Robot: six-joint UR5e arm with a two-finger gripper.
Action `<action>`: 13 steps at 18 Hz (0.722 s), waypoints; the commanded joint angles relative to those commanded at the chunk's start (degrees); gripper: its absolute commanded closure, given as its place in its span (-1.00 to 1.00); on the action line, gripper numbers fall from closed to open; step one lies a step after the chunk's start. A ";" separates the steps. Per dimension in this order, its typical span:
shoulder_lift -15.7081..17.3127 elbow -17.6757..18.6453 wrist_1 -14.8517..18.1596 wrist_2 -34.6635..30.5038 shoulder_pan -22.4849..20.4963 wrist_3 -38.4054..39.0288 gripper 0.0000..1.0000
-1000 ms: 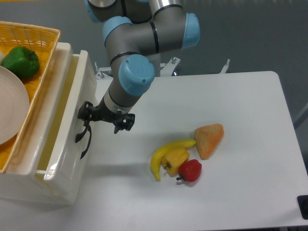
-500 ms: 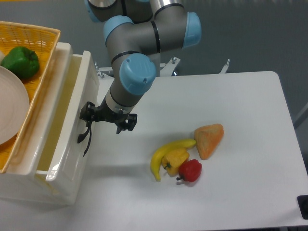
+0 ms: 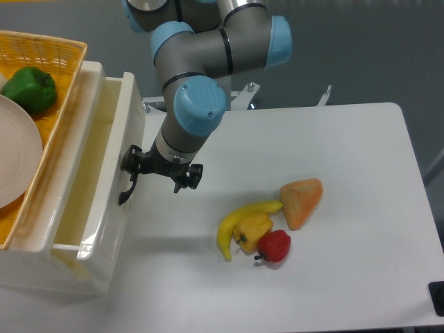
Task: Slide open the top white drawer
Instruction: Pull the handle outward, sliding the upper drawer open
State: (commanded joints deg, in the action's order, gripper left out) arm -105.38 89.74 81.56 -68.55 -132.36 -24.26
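gripper at the drawer handle, drawer partly out

the top white drawer (image 3: 104, 173) stood at the left of the table (image 3: 361, 173), pulled out some way toward the right, its long axis running front to back in the view; its inside looked bare. the black handle (image 3: 128, 187) sat on its front, and the gripper (image 3: 161, 173) was right at it, one finger (image 3: 130, 161) by the handle, the other (image 3: 191, 177) out over the table. whether the fingers clamped the handle could not be told. further travel would run rightward, away from the cabinet. above the drawer a yellow wicker basket (image 3: 48, 48) held a green pepper (image 3: 29, 89) and a white plate (image 3: 17, 149).
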 joint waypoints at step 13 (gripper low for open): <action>0.09 -0.35 0.09 -0.09 -2.64 -3.25 -1.00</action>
State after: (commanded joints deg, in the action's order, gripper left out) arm -105.29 89.39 81.65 -68.64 -135.00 -27.51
